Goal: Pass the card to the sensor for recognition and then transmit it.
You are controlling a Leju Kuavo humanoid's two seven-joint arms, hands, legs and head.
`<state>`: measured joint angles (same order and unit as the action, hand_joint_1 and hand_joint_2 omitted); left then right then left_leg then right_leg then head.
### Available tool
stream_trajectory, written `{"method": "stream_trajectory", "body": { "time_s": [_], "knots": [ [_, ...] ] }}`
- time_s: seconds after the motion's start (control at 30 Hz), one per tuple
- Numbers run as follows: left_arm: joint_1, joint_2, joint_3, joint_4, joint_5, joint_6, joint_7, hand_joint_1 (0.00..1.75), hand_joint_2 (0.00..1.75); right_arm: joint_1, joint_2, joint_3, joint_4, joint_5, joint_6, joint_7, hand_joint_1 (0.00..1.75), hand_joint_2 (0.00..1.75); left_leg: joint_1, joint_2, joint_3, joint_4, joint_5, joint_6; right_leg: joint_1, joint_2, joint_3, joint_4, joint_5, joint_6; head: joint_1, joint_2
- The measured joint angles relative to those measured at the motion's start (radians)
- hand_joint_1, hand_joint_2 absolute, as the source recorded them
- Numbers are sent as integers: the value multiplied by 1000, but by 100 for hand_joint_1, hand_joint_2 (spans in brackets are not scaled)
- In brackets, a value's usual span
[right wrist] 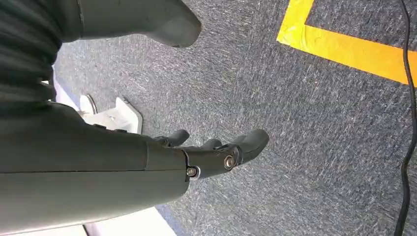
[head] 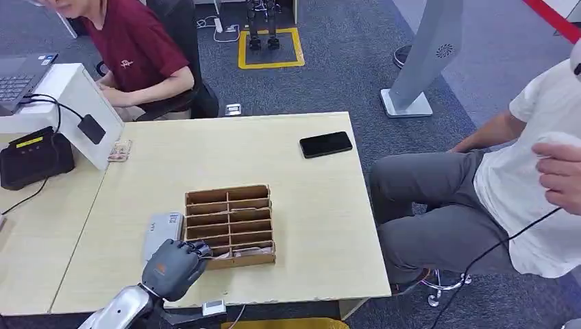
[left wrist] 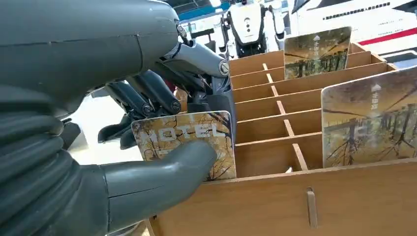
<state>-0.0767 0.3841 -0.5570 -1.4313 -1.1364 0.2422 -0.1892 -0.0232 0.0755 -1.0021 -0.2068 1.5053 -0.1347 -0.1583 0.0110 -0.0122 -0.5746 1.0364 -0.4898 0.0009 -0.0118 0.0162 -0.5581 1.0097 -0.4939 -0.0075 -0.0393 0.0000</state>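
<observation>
Card (left wrist: 189,140) pinched between thumb and fingers of our left hand (head: 175,266), standing in the near slot of the wooden rack (head: 231,223) on the counter (head: 315,226). We judge it light, stiff, slick: grip flat faces. Right hand (right wrist: 216,152) hangs loosely spread, holding nothing.

robotics lab/office | grey carpet (head: 342,75) | yellow floor tape (head: 271,48) | laptop (head: 20,75) | another robot (left wrist: 248,24)

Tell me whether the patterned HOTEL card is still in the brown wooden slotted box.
Partly in: the HOTEL card, pinched by the left hand, stands upright with its lower edge behind the slotted box's front wall.
</observation>
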Motion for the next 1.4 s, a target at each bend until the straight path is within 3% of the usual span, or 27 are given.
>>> {"method": "stream_trajectory", "body": {
  "time_s": [0.17, 0.33, 0.57, 0.63, 0.7, 0.87, 1.03, 1.2, 1.4],
  "knots": [
    [-13, 1, 31, -32, 159, -24, -47, 175, 175, 0, 1, 1, 0, 0, 0, 0, 0, 175, 0, 0, 0, 0, 0, 0, 0, 0, 0, 0, 0, 0, 0, 0],
    [-108, 58, 124, -184, 401, -141, -73, 175, 175, 0, 1, 1, 0, 0, 0, 0, 0, 175, 1, -1, 0, 0, 2, 0, 1, -1, 0, 1, 0, 0, 0, 0],
    [-398, 170, 326, -334, 609, -373, 6, 175, 175, 0, 1, 1, 0, 0, 6, 23, 0, 175, 2, -1, 0, 0, 4, -2, 3, -1, 0, 2, 2, -3, 0, 0],
    [-447, 185, 354, -341, 625, -396, 26, 175, 175, 0, 3, 1, 0, 0, 6, 23, 0, 175, 1, 0, 0, 0, 4, -2, 3, 0, -1, 2, 2, -3, 0, 0],
    [-461, 193, 373, -342, 593, -383, 47, 175, 175, 0, 4, 1, 0, 0, 5, 24, 0, 175, 1, 0, 0, 0, 4, -2, 3, 0, -1, 2, 2, -3, 0, 0],
    [-453, 192, 381, -305, 350, -239, 98, 175, 175, 0, 7, 1, 0, 0, 5, 26, 0, 175, 1, -1, 0, 0, 3, -2, 3, -1, -1, 1, 2, -3, 0, 0],
    [-450, 185, 378, -195, -15, -102, 199, 175, 175, 0, 7, 1, 0, 0, 5, 24, 0, 175, 1, 0, 0, 0, 4, -2, 2, 0, -2, 1, 2, -3, 0, 0],
    [-448, 150, 373, -56, -97, -66, 225, 175, 175, -2, 7, 1, 0, 0, 6, 24, 0, 175, 2, 0, 0, 0, 4, -3, 2, 0, -2, 1, 2, -3, 1, 0],
    [-446, 114, 372, 42, -121, -47, 241, 175, 175, -2, 7, 2, 0, 0, 6, 27, 0, 175, 1, 0, -1, 0, 4, -3, 2, 0, -2, 1, 2, -3, 1, 0]
  ]
}}
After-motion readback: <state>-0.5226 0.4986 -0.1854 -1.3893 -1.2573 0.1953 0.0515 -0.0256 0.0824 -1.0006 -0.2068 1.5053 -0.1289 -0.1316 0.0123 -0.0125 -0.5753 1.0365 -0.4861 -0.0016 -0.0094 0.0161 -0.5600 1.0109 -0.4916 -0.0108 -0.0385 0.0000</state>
